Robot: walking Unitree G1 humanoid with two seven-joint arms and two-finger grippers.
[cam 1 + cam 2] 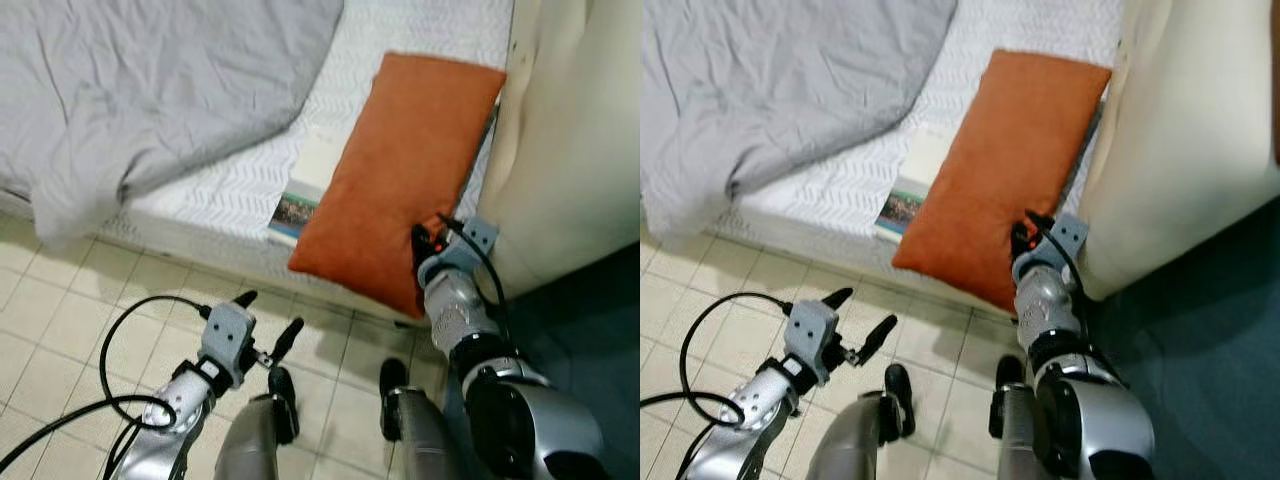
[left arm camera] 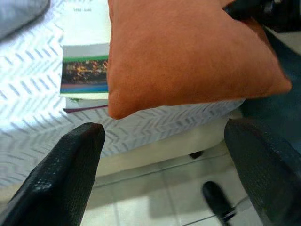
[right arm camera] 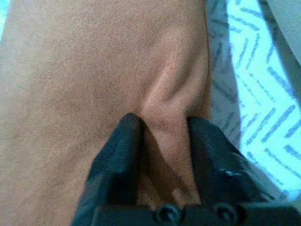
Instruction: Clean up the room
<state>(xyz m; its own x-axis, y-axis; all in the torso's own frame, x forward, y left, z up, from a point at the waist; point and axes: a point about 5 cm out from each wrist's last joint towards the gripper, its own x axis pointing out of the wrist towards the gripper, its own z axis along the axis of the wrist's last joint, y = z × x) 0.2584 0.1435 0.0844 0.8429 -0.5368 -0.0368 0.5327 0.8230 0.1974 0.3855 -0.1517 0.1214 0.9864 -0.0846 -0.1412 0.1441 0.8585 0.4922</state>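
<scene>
An orange pillow (image 1: 400,170) lies lengthwise on the white mattress (image 1: 230,190), its near end hanging over the bed's edge. My right gripper (image 3: 162,150) is shut on a pinched fold of the pillow's fabric near that overhanging end, beside the cream headboard (image 1: 570,150). My left gripper (image 1: 268,322) hangs open over the tiled floor in front of the bed, its fingers (image 2: 70,174) spread wide and pointing at the pillow's corner. A book (image 1: 305,190) lies on the mattress, partly under the pillow's left side.
A rumpled grey blanket (image 1: 140,90) covers the left of the bed and droops toward the floor. Beige tiles (image 1: 80,310) lie in front. A dark blue floor area (image 1: 590,340) lies at the right. My legs and feet (image 1: 285,390) stand close to the bed.
</scene>
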